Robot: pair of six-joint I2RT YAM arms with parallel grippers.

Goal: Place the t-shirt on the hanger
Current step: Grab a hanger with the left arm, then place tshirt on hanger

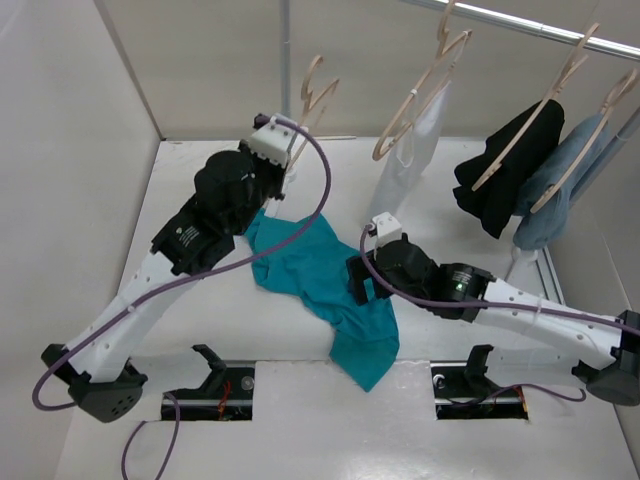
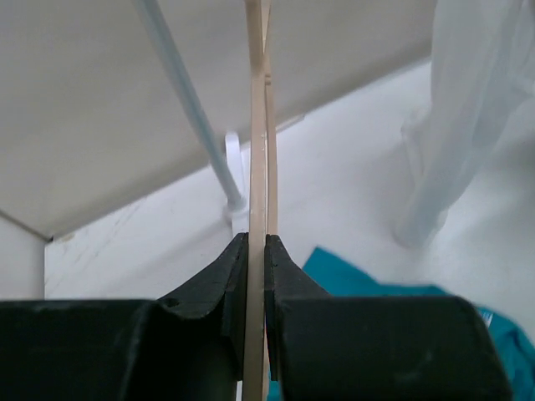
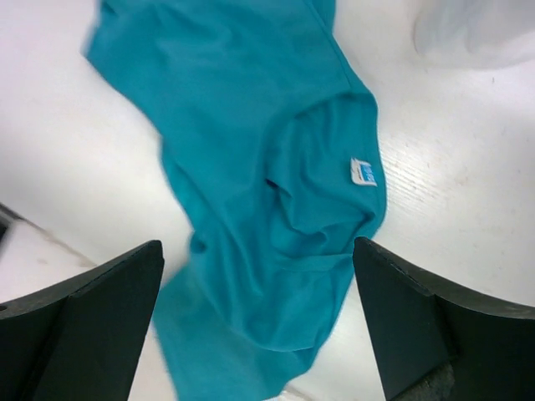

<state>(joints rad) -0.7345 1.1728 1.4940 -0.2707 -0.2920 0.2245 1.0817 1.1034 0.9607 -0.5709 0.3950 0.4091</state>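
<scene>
The teal t-shirt (image 1: 315,275) lies crumpled on the white table between the arms. In the right wrist view the t-shirt (image 3: 267,167) fills the middle, with its collar and a white label showing. My right gripper (image 1: 357,282) hangs well above the shirt's right side, open and empty (image 3: 259,284). My left gripper (image 1: 287,163) is at the back of the table, shut on the lower end of the pale wooden hanger (image 1: 315,95). In the left wrist view the hanger (image 2: 257,167) stands edge-on between the closed fingers (image 2: 257,251). A corner of the shirt (image 2: 376,288) shows beyond them.
A metal rail (image 1: 540,30) runs along the back right. It carries hangers with a white garment (image 1: 418,140), a black garment (image 1: 505,170) and a grey-blue garment (image 1: 565,190). Walls close the left and back sides. Two slots (image 1: 210,392) (image 1: 480,392) sit at the near edge.
</scene>
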